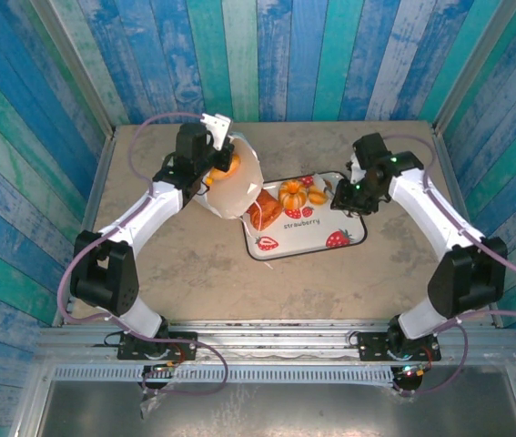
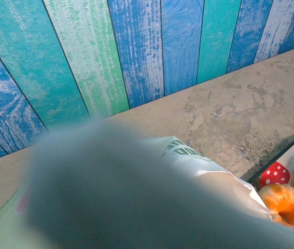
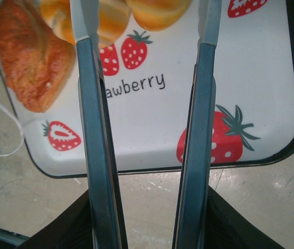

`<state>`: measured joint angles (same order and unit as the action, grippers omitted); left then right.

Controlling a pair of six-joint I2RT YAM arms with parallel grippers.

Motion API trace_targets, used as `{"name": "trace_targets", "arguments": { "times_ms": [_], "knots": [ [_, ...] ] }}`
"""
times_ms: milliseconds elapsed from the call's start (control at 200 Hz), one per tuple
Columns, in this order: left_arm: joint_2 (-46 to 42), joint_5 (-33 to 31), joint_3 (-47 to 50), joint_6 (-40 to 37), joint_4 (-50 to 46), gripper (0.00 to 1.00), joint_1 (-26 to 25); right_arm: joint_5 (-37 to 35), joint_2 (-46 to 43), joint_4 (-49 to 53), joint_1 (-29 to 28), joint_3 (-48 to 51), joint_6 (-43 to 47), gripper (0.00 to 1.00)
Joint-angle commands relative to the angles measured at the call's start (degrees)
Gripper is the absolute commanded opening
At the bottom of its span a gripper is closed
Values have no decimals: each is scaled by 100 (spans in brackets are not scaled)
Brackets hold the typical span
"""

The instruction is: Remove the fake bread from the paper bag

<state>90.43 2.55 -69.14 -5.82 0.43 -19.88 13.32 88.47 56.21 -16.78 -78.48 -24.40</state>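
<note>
The white paper bag (image 1: 232, 189) lies tipped, its mouth toward the strawberry tray (image 1: 353, 238). My left gripper (image 1: 208, 146) is shut on the bag's raised back end. An orange bun (image 1: 225, 167) shows at the bag's top. On the tray lie a reddish-brown loaf (image 1: 265, 212), an orange bun (image 1: 291, 193) and a small golden roll (image 1: 317, 195). My right gripper (image 1: 339, 197) hovers open over the tray's right half with nothing between its fingers (image 3: 92, 104). In the left wrist view a blurred grey mass covers the front, with the bag's green lettering (image 2: 187, 152) behind it.
The tray's dark rim (image 3: 152, 169) runs under my right fingers, with bare stone table (image 3: 152, 218) nearer me. A thin white loop handle (image 3: 1, 129) trails off the tray's left side. Blue-green plank walls (image 1: 267, 55) close in the table's back and sides.
</note>
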Motion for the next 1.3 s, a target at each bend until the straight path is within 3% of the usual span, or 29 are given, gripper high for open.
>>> {"name": "trace_targets", "arguments": {
  "times_ms": [0,250,431,586,972,1297],
  "knots": [
    [-478,16,-139,-79,-105,0,1,213,-369,128,-22,-157,-81,46],
    [-586,1,-70,-58,-34,0,-3,195,-356,5,-1050,-928,-450,45],
    [-588,-45,6,-24,35,0,-3,207,54,-563,-2078,-1424,-750,45],
    [-584,-1,-3,22,71,0,-1,427,587,-1148,-2502,-1609,-916,45],
    [-637,61,78,-20,58,0,-3,658,2141,-1853,-2650,-2347,-1244,45],
    [-649,97,79,-114,-27,0,6,1408,2717,-3113,-2428,-2321,-2017,49]
  ]
}}
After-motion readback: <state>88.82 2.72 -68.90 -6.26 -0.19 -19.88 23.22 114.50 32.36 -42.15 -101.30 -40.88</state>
